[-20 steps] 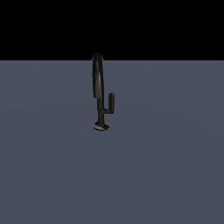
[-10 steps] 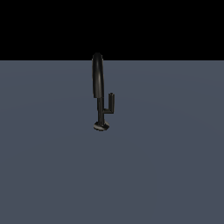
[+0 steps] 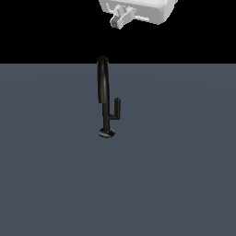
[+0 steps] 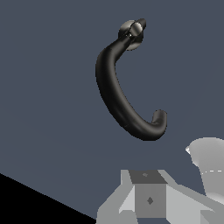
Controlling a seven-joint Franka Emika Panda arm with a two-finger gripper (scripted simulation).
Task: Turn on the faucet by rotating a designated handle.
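Well above the faucet [image 3: 105, 97], the end effector [image 3: 120, 17] hangs.

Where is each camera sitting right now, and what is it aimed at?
Exterior view: off the arm, level with the faucet from the side; handle on the exterior view's right; part of the robot's white body at top edge.
Wrist view: on the wrist, above, looking down the arched spout; pincer partly visible.
Shared: the faucet.

change: end effector [image 3: 120, 19] now in the exterior view's top edge, absent from both earlier pictures | position: high above the faucet [image 3: 106, 99], well apart, a little toward the exterior view's right | jaw state: cannot tell
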